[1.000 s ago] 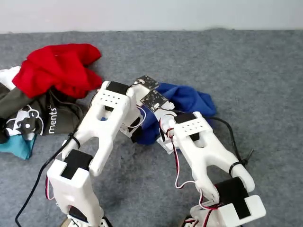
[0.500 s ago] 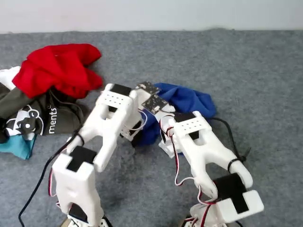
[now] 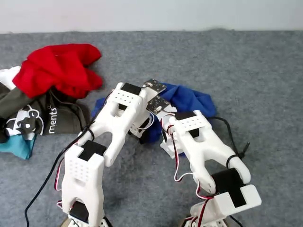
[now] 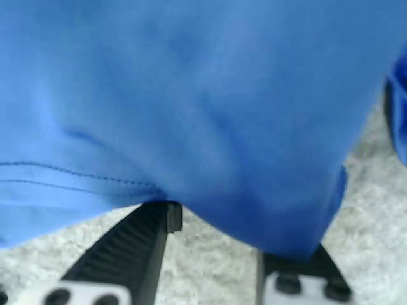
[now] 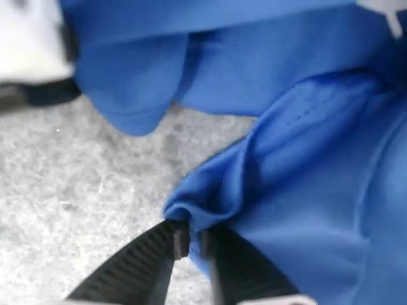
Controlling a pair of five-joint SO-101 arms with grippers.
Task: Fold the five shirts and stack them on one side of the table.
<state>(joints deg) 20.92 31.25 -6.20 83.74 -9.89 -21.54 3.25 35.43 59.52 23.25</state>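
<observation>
A blue shirt (image 3: 189, 100) lies crumpled at the table's middle, with both arms bent over its near edge. In the right wrist view my right gripper (image 5: 194, 238) is shut on a small fold at the edge of the blue shirt (image 5: 305, 159), just above the grey carpet. My left gripper (image 4: 216, 238) is open, carpet showing between its fingers, and the blue shirt (image 4: 191, 95) drapes over its tips. The left arm (image 3: 118, 118) stands close beside the right arm (image 3: 194, 132).
At the far left lies a heap: a red shirt (image 3: 59, 68) on top, a dark printed shirt (image 3: 42, 118) below it, a teal one (image 3: 14, 146) and a bit of white cloth (image 3: 7, 75). Grey carpet (image 3: 255, 75) is bare to the right.
My left arm has swung to the right, closer to the right arm and over the blue shirt. A strip of blue cloth now shows to its left. The right arm has barely shifted.
</observation>
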